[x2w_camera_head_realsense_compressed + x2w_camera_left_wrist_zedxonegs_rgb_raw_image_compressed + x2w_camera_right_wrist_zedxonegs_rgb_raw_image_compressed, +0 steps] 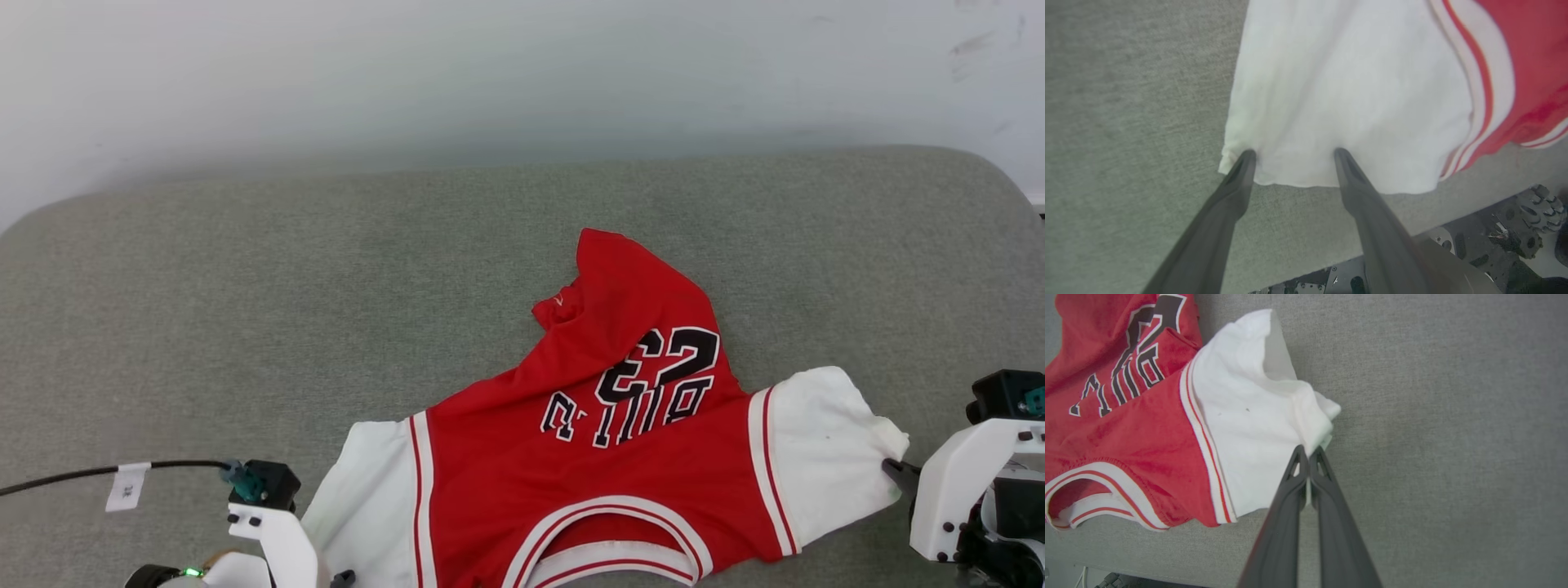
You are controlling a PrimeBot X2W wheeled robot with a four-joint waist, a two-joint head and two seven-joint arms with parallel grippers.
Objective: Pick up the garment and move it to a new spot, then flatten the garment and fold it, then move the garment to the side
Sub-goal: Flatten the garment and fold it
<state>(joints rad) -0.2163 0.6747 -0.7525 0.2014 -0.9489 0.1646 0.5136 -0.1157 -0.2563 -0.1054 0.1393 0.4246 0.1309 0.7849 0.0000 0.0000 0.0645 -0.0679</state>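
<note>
The left jaws stand spread as wide as they go, with nothing between them gripped: the two dark fingers (pixel 1224 204) point at the outer hem of one white sleeve (pixel 1339 102) of the garment (pixel 620 457). Each tip sits right at that hem, and a stretch of the sleeve's edge lies across the gap between them. Beyond the tips the sleeve runs flat to its red-and-white striped trim (pixel 1484 94) and the red body past that. The right jaws are pressed fully together on the other white sleeve (pixel 1249 416), pinching its bunched outer corner just ahead of the fingers (pixel 1286 514). From that pinch the cloth fans away to the left of the tips, through the striped trim to the red chest with its black, white-outlined lettering (pixel 1122 375). The garment lies on the grey cloth-covered counter (pixel 245 286), stretched between the two sets of jaws. Its striped neck opening (pixel 608 539) is on the near side, level with them. The number 23 (pixel 661 363) lies farther out, and the lower body is twisted and folded over at the far end. Just outside the left jaws' wrist a black cable (pixel 73 474) with a white tag (pixel 126 486) crosses the counter.
</note>
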